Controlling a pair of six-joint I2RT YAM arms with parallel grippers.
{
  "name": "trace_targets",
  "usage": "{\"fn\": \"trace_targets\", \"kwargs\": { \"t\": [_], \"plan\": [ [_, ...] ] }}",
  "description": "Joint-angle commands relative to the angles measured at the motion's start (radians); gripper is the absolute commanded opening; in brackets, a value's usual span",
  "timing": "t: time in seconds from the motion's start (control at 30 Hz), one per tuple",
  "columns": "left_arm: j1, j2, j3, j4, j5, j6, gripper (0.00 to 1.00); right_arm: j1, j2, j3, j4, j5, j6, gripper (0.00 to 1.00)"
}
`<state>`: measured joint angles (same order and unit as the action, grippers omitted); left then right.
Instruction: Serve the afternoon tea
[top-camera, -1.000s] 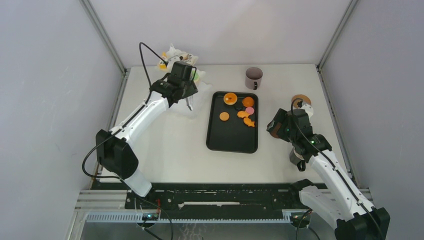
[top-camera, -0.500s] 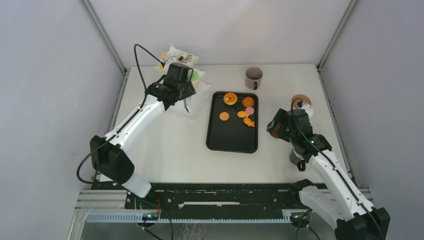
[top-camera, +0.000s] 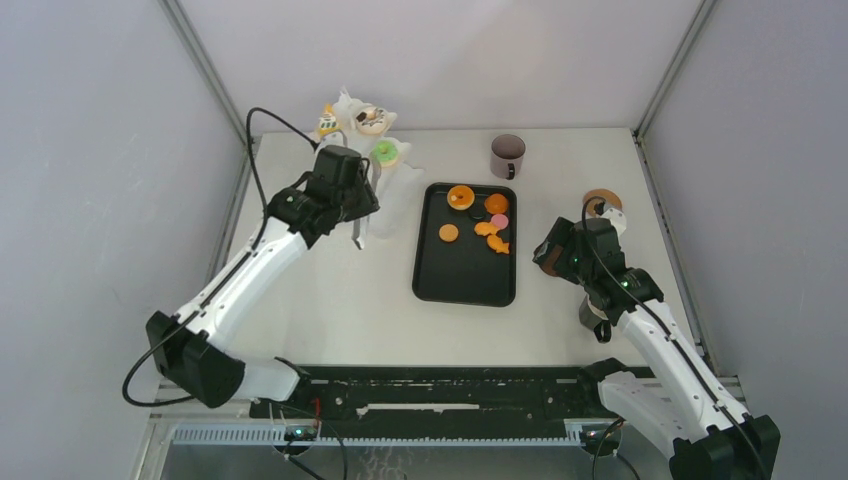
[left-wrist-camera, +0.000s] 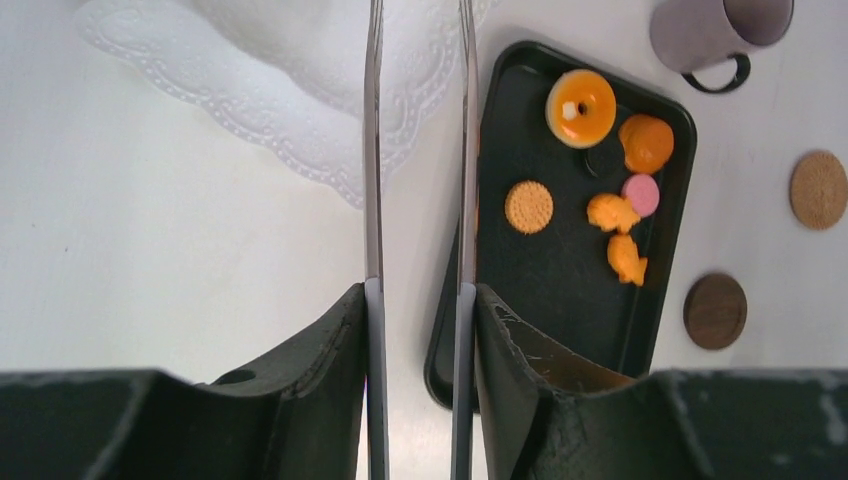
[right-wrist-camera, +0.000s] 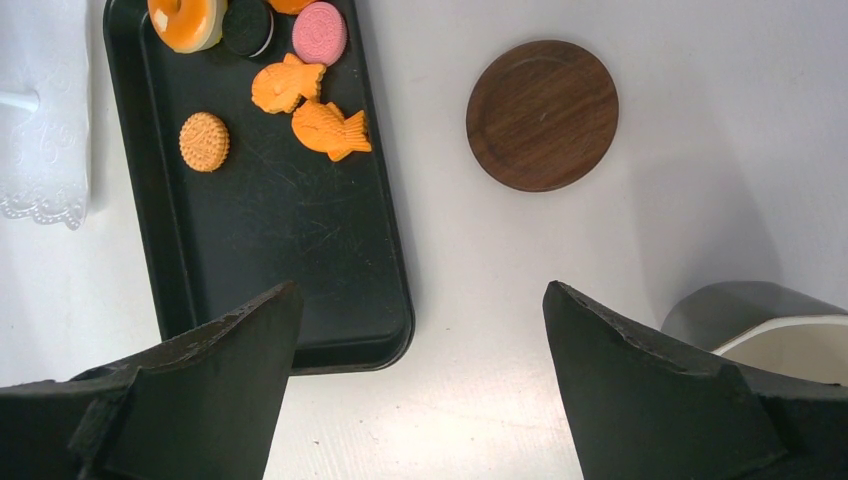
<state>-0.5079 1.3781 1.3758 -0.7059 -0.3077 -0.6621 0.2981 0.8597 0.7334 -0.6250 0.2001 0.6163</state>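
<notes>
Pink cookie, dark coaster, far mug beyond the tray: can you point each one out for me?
Pink cookie (right-wrist-camera: 320, 32): right wrist view, centre of its top.
Dark coaster (right-wrist-camera: 542, 115): right wrist view, middle of its wooden face.
Far mug (left-wrist-camera: 695, 35): left wrist view, its outer side wall.

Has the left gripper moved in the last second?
Yes. The left gripper has pulled back from the white stand, toward the near-left, farther from the black tray's far-left corner.
</notes>
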Motion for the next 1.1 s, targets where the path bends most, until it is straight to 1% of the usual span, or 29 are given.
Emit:
{"fn": "trace_targets", "kwargs": {
  "t": [0.0,0.07,0.17,0.3,0.37,0.47,0.57,0.63,0.83,0.87,0.9,0.93,1.0,1.07],
  "plan": [
    [-0.042,-0.127,-0.054,-0.027,0.035,0.056,0.44,0.009,-0.009,0.018,0.024,0.007,0.007,0.98],
    [-0.067,-0.151,-0.065,-0.051,0.057,0.076,0.44,0.011,-0.004,0.018,0.029,0.003,0.01,0.98],
    [-0.137,-0.16,-0.082,-0.084,0.059,0.094,0.44,0.016,-0.001,0.018,0.039,0.003,0.009,0.98],
    [-0.251,-0.149,-0.121,-0.025,0.089,0.103,0.44,0.023,-0.001,0.018,0.038,0.01,0.016,0.98],
    [-0.288,-0.118,-0.119,0.009,0.101,0.106,0.44,0.024,-0.001,0.018,0.036,0.012,0.015,0.98],
    [-0.316,-0.039,-0.095,0.062,0.166,0.133,0.45,0.026,-0.01,0.018,0.032,0.014,0.015,0.98],
    [-0.35,0.052,-0.051,0.088,0.158,0.162,0.44,0.026,-0.02,0.018,0.025,0.025,0.01,0.98],
    [-0.356,0.091,-0.05,0.147,0.182,0.168,0.44,0.024,-0.025,0.018,0.016,0.037,0.005,0.98],
    [-0.352,0.235,0.042,0.177,0.197,0.226,0.46,0.012,-0.04,0.019,0.0,0.041,-0.013,0.98],
    [-0.347,0.261,0.059,0.177,0.228,0.252,0.46,0.011,-0.041,0.018,0.001,0.04,-0.015,0.98],
    [-0.338,0.289,0.082,0.172,0.298,0.278,0.47,0.009,-0.041,0.018,0.002,0.037,-0.019,0.98],
    [-0.325,0.326,0.112,0.143,0.334,0.301,0.47,0.007,-0.041,0.018,0.002,0.036,-0.018,0.98],
    [-0.31,0.372,0.153,0.097,0.347,0.337,0.47,0.006,-0.039,0.018,0.002,0.033,-0.018,0.98],
    [-0.303,0.389,0.157,0.09,0.344,0.372,0.47,0.004,-0.039,0.019,-0.001,0.034,-0.015,0.98]
  ]
}}
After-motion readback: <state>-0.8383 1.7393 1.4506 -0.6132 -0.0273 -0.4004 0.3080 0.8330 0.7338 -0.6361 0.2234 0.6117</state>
